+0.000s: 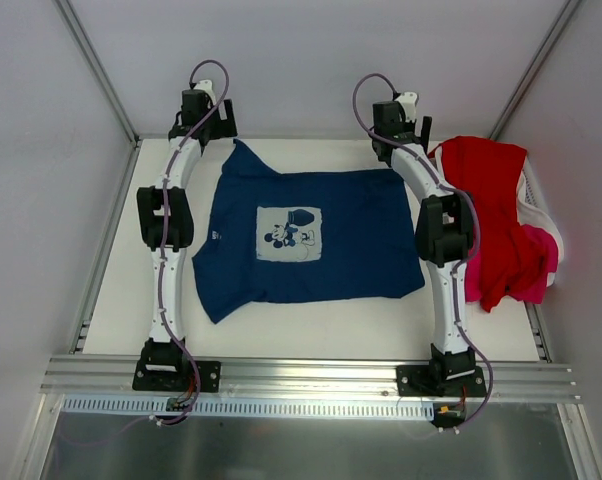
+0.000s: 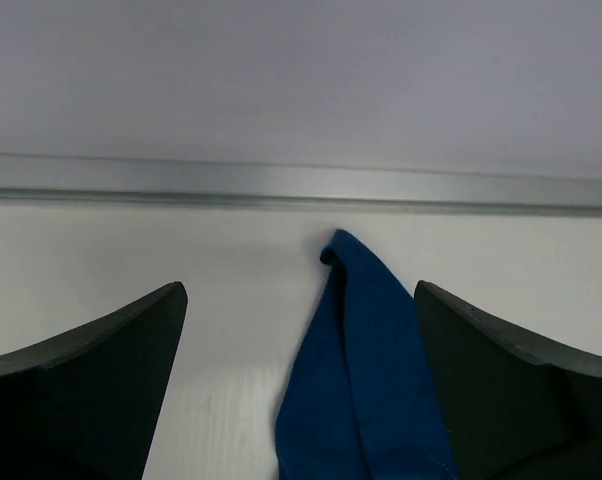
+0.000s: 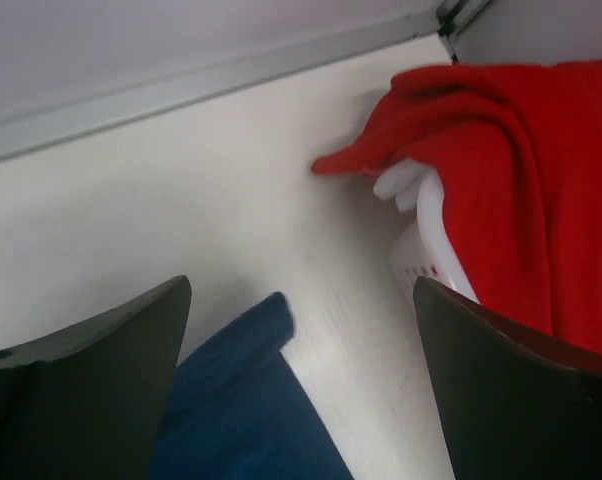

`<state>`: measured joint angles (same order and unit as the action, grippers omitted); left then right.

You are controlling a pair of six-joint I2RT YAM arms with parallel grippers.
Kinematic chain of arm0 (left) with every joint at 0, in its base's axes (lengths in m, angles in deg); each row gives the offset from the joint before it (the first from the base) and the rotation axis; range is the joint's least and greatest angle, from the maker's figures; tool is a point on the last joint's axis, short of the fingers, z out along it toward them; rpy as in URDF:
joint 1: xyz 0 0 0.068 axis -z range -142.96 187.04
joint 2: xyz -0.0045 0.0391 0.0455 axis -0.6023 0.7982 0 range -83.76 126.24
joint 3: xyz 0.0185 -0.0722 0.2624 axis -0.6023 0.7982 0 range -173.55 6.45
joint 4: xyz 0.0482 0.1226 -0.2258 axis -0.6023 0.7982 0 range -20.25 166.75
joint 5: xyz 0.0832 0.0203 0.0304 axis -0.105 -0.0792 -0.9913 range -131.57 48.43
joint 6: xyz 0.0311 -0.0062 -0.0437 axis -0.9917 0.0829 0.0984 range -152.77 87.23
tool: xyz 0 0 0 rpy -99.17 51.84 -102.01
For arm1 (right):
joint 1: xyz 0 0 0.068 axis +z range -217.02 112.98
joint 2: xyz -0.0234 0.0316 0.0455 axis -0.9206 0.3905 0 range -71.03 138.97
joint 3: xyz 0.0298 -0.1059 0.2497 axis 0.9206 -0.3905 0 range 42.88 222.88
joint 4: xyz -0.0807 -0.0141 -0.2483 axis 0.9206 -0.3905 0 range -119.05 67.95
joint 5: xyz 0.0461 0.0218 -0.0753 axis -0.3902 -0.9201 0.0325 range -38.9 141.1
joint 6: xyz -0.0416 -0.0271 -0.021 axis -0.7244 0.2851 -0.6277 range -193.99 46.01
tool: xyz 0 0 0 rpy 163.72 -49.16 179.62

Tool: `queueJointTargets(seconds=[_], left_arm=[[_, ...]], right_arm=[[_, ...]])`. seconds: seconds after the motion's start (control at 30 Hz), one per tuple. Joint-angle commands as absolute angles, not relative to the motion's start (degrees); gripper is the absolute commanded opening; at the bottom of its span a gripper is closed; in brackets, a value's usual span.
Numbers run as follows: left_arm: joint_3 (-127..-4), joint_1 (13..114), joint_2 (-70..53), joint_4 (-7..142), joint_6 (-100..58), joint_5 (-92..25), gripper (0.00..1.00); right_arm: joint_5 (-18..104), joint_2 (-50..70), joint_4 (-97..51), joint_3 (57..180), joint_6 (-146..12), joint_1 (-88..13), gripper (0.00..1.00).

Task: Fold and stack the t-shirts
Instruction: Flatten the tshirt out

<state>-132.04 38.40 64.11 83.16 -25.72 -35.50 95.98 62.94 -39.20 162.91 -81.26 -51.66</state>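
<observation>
The navy blue t-shirt (image 1: 351, 235) lies spread flat mid-table, its pale mouse print (image 1: 289, 233) facing up. At the shirt's far left corner, my left gripper (image 1: 217, 128) is open; in the left wrist view a navy point of cloth (image 2: 361, 370) lies on the table between the parted fingers (image 2: 101, 380), untouched. My right gripper (image 1: 399, 140) is open at the far right corner, with the navy corner (image 3: 241, 410) seen between its parted fingers. A red t-shirt (image 1: 496, 215) drapes over the basket, and a pink one (image 1: 539, 268) shows under it.
The white plastic basket (image 1: 534, 200) stands against the right wall, its rim (image 3: 431, 225) close to my right gripper. A metal rail (image 2: 281, 185) runs along the back edge of the table. Walls enclose the table on three sides.
</observation>
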Motion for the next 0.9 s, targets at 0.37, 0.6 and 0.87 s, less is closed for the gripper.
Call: queueJointTargets(seconds=[0.37,0.6,0.87], left_arm=[[-105.41,44.06,31.08,77.91,-21.36,-49.12,0.99],[-72.5,51.79,13.02,78.71,-10.36,-50.7,0.98],[-50.61,58.13,6.6,77.05,-0.52,-50.01,0.86]], right_arm=[[94.53,44.48,-42.61,155.52,-78.22,-51.99,0.99],[76.98,25.83,-38.06,128.79,-71.88,-47.69,0.99],[55.5,31.78,-41.55,131.11,-71.7,-38.9,1.0]])
